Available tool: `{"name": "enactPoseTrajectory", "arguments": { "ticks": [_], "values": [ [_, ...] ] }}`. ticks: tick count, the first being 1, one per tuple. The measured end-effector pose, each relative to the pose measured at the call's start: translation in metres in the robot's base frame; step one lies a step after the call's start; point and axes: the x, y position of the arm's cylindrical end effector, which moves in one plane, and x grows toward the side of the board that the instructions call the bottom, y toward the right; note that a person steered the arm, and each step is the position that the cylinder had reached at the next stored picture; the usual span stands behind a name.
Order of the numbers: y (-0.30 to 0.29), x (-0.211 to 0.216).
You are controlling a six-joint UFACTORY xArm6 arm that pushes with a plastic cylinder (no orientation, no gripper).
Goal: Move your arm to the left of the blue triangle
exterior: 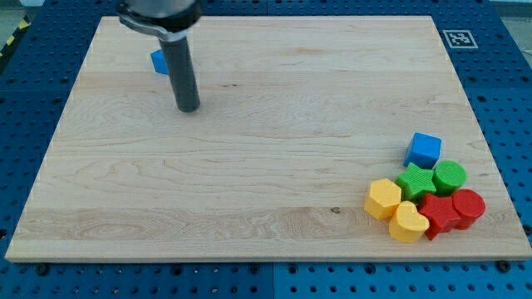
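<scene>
Rod-shaped, with no jaws to open or close, my tip (189, 107) rests on the bench (266, 191) just right of and below the blue triangle (158, 61), which sits half hidden behind the rod. Crossing to its left side remains.

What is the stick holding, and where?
Nothing is held. My tip rests on the board, just right of and below the blue triangle, which the rod partly hides.

My arm enters from the view's top left, its dark rod standing nearly upright and leaning slightly toward the view's right, with my tip (189, 107) resting at the board's upper-left part.
</scene>
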Motion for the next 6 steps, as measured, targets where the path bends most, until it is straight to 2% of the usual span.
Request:
{"name": "enactPoseTrajectory", "arguments": {
  "ticks": [4,6],
  "values": [
    [-0.004,-0.012],
    [-0.061,-0.057]
  ]
}}
